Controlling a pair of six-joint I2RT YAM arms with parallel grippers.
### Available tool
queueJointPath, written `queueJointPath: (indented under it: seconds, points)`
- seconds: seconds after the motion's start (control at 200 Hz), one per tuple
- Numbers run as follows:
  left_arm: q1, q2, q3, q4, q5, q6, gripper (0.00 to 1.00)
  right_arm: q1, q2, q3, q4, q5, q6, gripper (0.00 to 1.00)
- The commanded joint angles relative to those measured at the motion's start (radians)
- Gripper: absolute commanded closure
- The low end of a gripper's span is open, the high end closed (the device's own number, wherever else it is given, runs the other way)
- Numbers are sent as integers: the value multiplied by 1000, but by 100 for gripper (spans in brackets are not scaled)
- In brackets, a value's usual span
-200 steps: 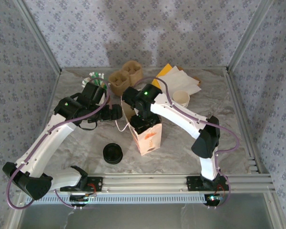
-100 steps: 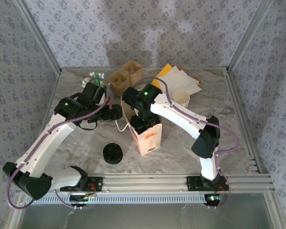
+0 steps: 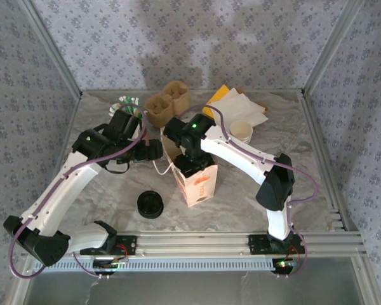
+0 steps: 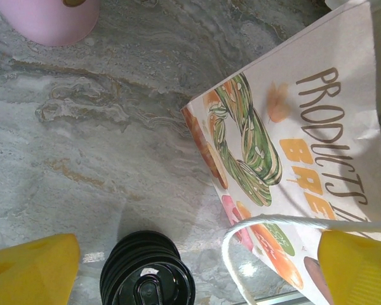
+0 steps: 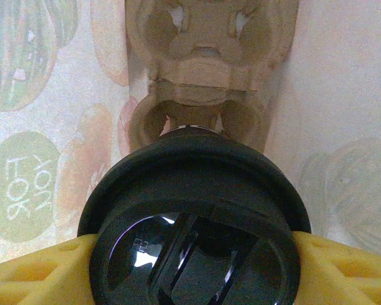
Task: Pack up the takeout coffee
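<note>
On the left, the left pincer [image 4: 195, 264] is spread wide and pinches nothing. The white string handle [image 4: 241, 232] of the paper bag loops through the gap between its yellow fingers [image 4: 32, 267], and I cannot tell if it rests on one. Close by on the bench [image 4: 101, 127] sits a low pile of black lids [image 4: 146, 279] with no cups. Next comes the paper bag [image 3: 200, 184], standing up in the middle of the bench with its top open. The right pincer [image 5: 190, 267] reaches down into the bag and pinches the takeout coffee [image 5: 193, 184] by its round black lid; the cup under the lid is hidden. So the coffee is inside the bag, held up by the pincer. Below it in the bag lies a brown tray [image 5: 203, 70] with round holes, and the holes I can see have nothing in them. I think the job is more than half done. The coffee has to be set down in a hole and let go, and I cannot tell if it touches the tray yet. Behind the bag is another brown tray [image 3: 167, 101], and to the right a stack of cups without lids [image 3: 241, 131].
</note>
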Motion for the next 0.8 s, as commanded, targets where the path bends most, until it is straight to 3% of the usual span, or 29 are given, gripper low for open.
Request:
queueJointPath:
  seconds: [0.0, 0.794]
  points:
    - [-6, 10, 33, -27, -19, 15, 4, -7, -32, -21, 9, -15, -16, 30]
    - [-6, 24, 66, -66, -33, 23, 4, -18, -41, -154, 110, -27, -23, 30]
